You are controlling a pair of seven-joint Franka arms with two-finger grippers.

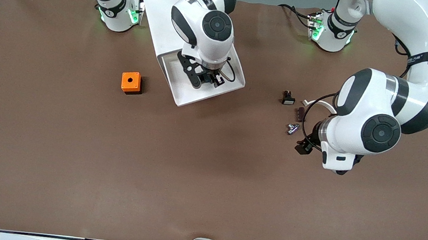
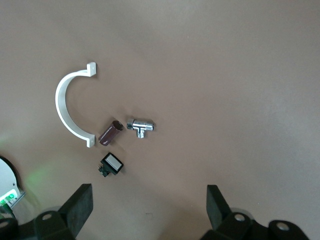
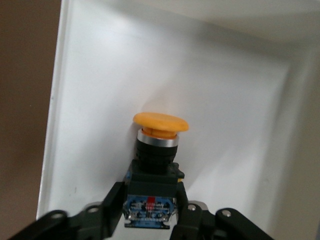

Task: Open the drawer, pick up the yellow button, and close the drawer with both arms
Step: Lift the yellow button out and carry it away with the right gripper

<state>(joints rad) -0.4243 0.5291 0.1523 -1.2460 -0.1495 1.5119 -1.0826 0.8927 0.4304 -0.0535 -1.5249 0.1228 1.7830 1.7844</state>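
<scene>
Right wrist view: right end effector (image 3: 150, 207) pinching the button (image 3: 154, 170) by its black-blue body, orange cap pointing away from the fingers, over the white floor of the pulled-out drawer (image 3: 90, 100). Front view: drawer (image 1: 185, 89) sticks out of the cabinet (image 1: 162, 7), right end effector (image 1: 206, 80) over it. Left end effector (image 2: 150, 205) spread, holding nothing, hovering over the surface (image 1: 75, 153) near a white curved clip (image 2: 67, 107), brown cylinder (image 2: 110, 133), chrome fitting (image 2: 140, 126), small black part (image 2: 111, 164). Orange cube (image 1: 131, 82) beside the drawer, toward the right arm's end.
</scene>
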